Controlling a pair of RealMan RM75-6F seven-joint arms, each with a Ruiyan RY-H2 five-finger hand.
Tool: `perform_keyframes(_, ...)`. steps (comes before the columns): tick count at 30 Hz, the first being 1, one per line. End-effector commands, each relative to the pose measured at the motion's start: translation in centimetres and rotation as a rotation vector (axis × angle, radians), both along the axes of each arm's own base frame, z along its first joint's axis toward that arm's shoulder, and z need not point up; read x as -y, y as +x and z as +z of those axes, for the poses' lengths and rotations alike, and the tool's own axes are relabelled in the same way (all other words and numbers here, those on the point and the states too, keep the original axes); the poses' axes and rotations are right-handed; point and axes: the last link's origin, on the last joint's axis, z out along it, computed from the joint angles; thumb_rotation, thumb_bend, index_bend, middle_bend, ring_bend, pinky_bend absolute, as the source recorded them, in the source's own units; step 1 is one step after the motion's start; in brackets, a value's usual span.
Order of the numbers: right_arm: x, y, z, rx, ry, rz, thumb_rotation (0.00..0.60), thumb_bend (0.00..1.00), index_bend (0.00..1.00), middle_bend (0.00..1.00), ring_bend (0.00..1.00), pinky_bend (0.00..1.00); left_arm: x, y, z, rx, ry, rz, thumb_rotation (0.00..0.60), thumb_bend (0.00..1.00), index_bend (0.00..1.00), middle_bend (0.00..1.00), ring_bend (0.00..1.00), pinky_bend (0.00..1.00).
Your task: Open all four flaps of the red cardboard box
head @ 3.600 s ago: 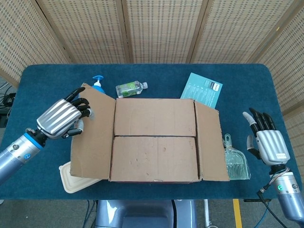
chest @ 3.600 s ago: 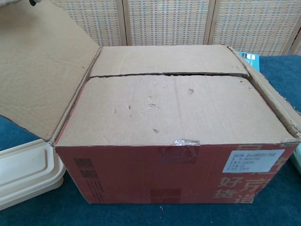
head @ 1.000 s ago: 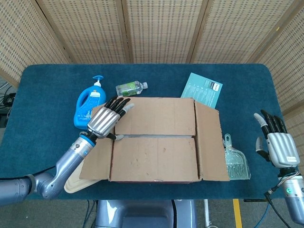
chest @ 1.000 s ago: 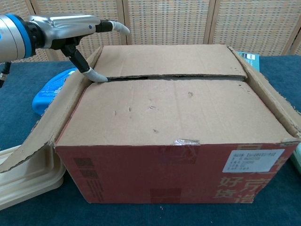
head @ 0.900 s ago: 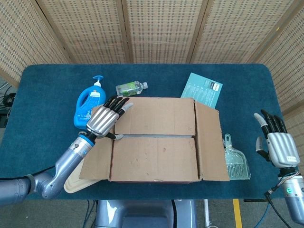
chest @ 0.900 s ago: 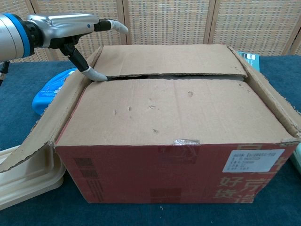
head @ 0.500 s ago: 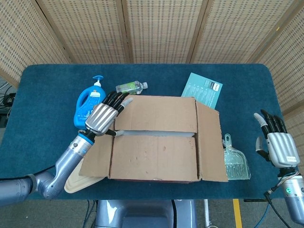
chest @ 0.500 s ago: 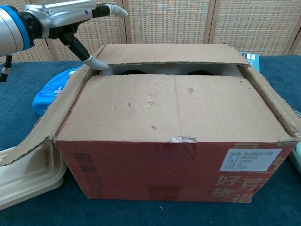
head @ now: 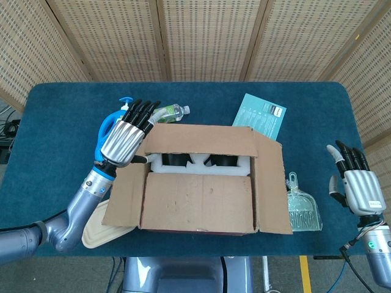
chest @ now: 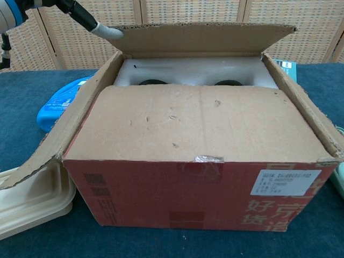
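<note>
The red cardboard box (head: 198, 183) sits in the middle of the blue table (head: 55, 122), its front face toward the chest camera. The left hand (head: 125, 140) is at the box's far left corner, back of the hand up, fingers stretched toward the far side over the blue bottle (head: 107, 131). Its thumb (chest: 102, 29) hooks under the left end of the far flap (chest: 204, 37), which stands raised and tilted, so the hand props the flap rather than gripping it. The left forearm runs down toward the table's near left edge. White foam packing (chest: 199, 72) with two dark round openings shows in the gap. The near flap (chest: 199, 123) lies flat and closed. The left flap (head: 125, 195) and right flap (head: 269, 183) are folded outward. The right hand (head: 354, 186) hovers well apart from the box at the table's right edge, level, palm down, fingers spread, holding nothing. A cream lidded tray (chest: 29, 199) lies by the box's left side, and a clear dustpan (head: 302, 207) by its right.
</note>
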Motion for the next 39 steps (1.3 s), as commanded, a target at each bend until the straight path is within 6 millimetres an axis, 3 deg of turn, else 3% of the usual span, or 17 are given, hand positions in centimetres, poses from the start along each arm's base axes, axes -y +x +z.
perform_keyframes(1,0.0,0.0,0.0,0.000,-0.001,0.001,0.600,0.78,0.00,0.00,0.00,0.00,-0.5,0.3,0.2,-0.012,0.018,-0.010,0.492,0.20,0.00,0.00,0.00,0.00)
perform_keyframes(16,-0.3,0.0,0.3,-0.005,-0.004,-0.005,0.600,0.78,0.00,0.00,0.00,0.00,-6.4,2.8,0.8,-0.098,0.159,0.014,0.488,0.20,0.00,0.00,0.00,0.00)
perform_keyframes(26,-0.4,0.0,0.5,-0.006,-0.006,-0.007,0.600,0.78,0.00,0.00,0.00,0.00,-10.7,2.4,0.7,-0.194,0.251,0.089,0.487,0.20,0.00,0.00,0.00,0.00)
perform_keyframes(39,-0.6,-0.1,0.7,-0.007,-0.007,-0.012,0.600,0.78,0.00,0.00,0.00,0.00,-11.7,1.2,0.7,-0.201,0.259,0.138,0.484,0.20,0.00,0.00,0.00,0.00)
